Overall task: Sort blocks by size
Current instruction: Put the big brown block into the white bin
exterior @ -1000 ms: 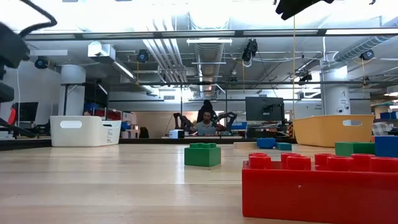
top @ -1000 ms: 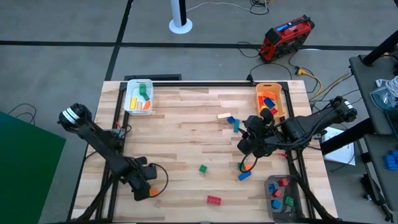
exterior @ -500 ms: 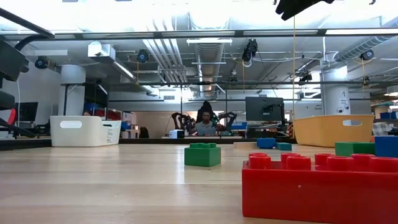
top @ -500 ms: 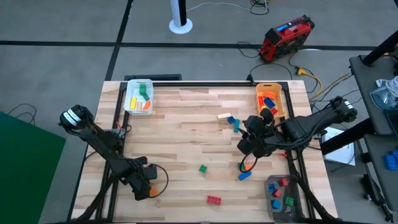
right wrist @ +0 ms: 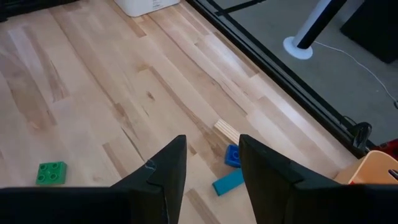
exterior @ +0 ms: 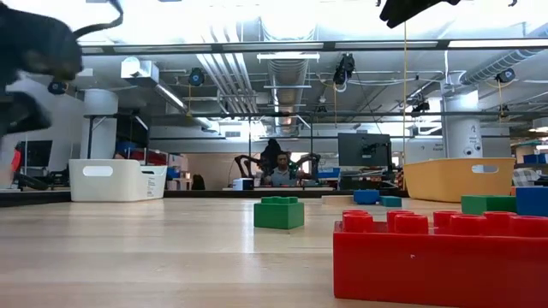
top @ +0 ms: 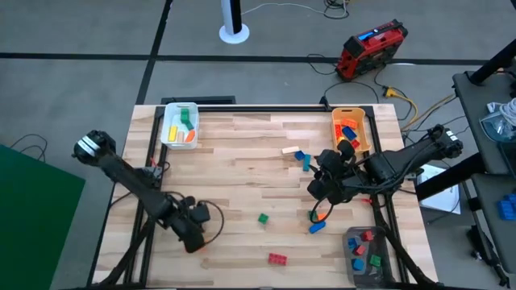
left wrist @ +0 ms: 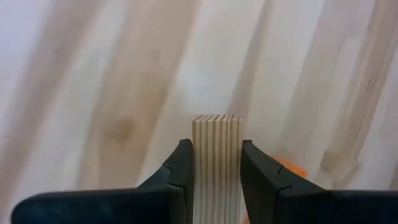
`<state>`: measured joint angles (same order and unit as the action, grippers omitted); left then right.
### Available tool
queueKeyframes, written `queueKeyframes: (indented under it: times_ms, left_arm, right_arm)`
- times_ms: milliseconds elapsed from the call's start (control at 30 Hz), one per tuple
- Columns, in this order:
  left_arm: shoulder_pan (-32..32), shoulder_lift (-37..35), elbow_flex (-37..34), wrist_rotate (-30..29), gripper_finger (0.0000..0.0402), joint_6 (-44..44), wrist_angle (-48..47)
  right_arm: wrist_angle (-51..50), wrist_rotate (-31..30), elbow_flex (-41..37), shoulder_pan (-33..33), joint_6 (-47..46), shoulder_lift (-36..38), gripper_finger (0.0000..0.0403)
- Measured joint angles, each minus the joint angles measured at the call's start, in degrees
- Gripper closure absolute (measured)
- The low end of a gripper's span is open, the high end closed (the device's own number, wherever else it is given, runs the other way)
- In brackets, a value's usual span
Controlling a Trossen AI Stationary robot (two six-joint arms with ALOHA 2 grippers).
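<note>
The left gripper [top: 196, 228] has shifted inward along the near edge since a second ago; its fingers [left wrist: 180, 163] stand narrow, holding a beige block. The right gripper [top: 319, 191] holds position, fingers wide and empty. Three bins hold sorted blocks. Left loose on the surface [top: 234, 169]: the green block [top: 263, 218], the red block [top: 277, 258], and several blue and beige ones near the right gripper.

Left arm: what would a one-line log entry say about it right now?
left gripper: near table's front-left, jaws narrow, holding a beige block | right gripper: waiting mid-right, open | loose: green block, red block
</note>
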<state>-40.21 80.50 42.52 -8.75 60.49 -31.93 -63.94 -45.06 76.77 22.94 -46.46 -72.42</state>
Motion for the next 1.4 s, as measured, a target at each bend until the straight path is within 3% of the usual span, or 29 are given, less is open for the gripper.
queueKeyframes:
  times_ms: [200, 400, 533, 767, 1033, 1167, 1400]
  left_arm:
    - [7.1, -8.5, 0.0, -4.4, 0.0335, -2.9, -0.2]
    - [19.5, -16.9, 0.0, -9.0, 0.0335, -10.3, -1.4]
    - [32.6, -20.7, 0.0, -11.1, 0.0326, -12.7, -5.5]
    - [61.5, -23.7, 0.2, -11.6, 0.0321, -14.5, -9.2]
    - [88.4, -19.7, 6.0, -7.7, 0.0319, -24.7, -9.2]
    - [95.3, -15.3, 9.0, -5.4, 0.0318, -27.7, -10.7]
    - [95.5, -6.9, 14.3, -7.2, 0.0302, -28.5, -15.1]
  right_arm:
    - [0.3, 0.0, 0.0, 0.0, 0.0, 0.0, 0.0255]
    - [0.5, -0.2, 0.0, 0.0, -0.5, 0.0, 0.0254]
    - [0.8, -1.6, 0.0, 0.0, -2.0, 0.0, 0.0263]
    - [3.3, -2.1, 0.0, 0.0, -2.0, 0.0, 0.0274]
    - [3.5, -2.5, 0.0, 0.0, -2.0, 0.0, 0.0268]
    - [3.5, -3.0, 0.0, 0.0, -2.6, 0.0, 0.0262]
    - [4.7, -3.1, -0.1, 0.0, -3.1, 0.0, 0.0263]
